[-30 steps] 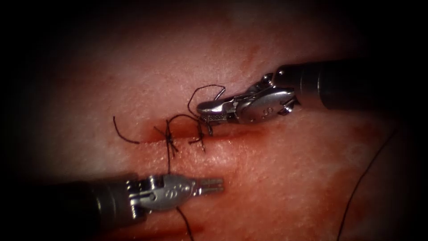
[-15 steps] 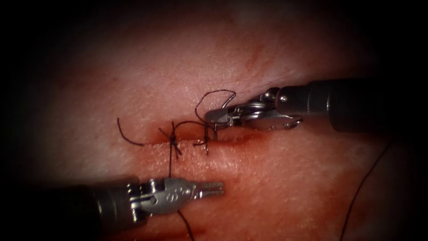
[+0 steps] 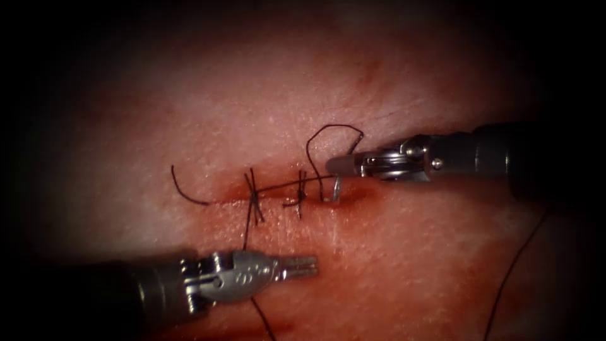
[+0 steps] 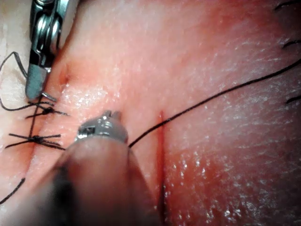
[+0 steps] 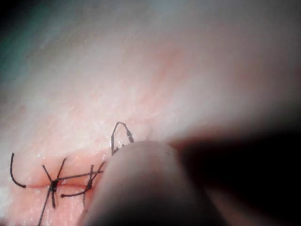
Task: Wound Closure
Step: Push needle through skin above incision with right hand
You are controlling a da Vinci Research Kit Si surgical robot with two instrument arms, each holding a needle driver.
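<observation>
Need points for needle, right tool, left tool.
needle [image 3: 334,188], endoscope view, exposed shaft under the right tool's tip.
right tool [image 3: 336,165], endoscope view, jaw tips.
left tool [image 3: 310,265], endoscope view, jaw tips.

Dim, perhaps unlit, dark surround

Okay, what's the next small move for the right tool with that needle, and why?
Probably a slight wrist rotation of the right tool, so the needle follows its own curve. Its jaws are shut on the needle, which hangs down to the cut just right of the two tied stitches. The left tool sits below the cut, holding nothing.
</observation>
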